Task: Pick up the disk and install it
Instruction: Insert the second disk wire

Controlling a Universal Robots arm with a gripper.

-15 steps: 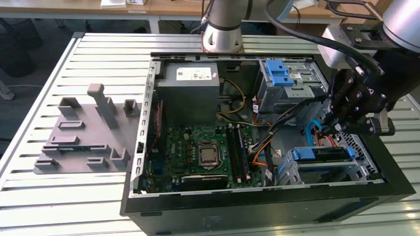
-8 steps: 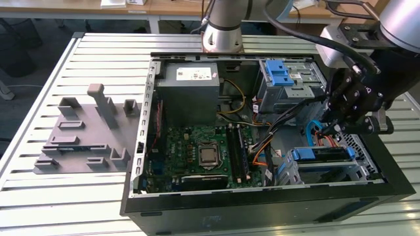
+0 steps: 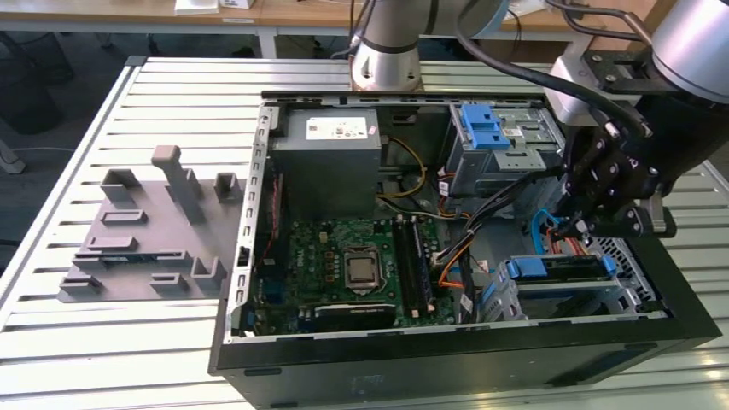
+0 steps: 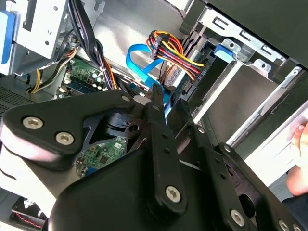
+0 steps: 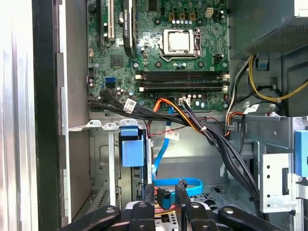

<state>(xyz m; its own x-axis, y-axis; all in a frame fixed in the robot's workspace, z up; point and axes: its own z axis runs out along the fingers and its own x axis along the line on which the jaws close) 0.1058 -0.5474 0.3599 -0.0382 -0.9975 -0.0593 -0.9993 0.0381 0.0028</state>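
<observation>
The disk [image 3: 564,272], dark with a blue rail frame, sits in the metal bay at the near corner of the open computer case, on the exterior view's right. In the first wrist view its blue rail end [image 5: 132,151] shows in the bay slot. A bundle of coloured power wires [image 4: 175,50] runs into its end. My gripper [image 3: 575,229] hangs inside the case just behind the bay. In both wrist views its two black fingers [image 5: 149,192] are part open at the plug of a blue flat cable [image 5: 179,185], close to the disk's end [image 4: 195,79].
The case [image 3: 341,359] lies on a slatted metal table. Inside are the green motherboard [image 3: 341,256], a grey power supply [image 3: 330,162] and an upper drive cage with a blue latch [image 3: 484,128]. A grey fixture block [image 3: 148,239] lies on the exterior view's left. A hand [image 4: 301,139] is beside the case.
</observation>
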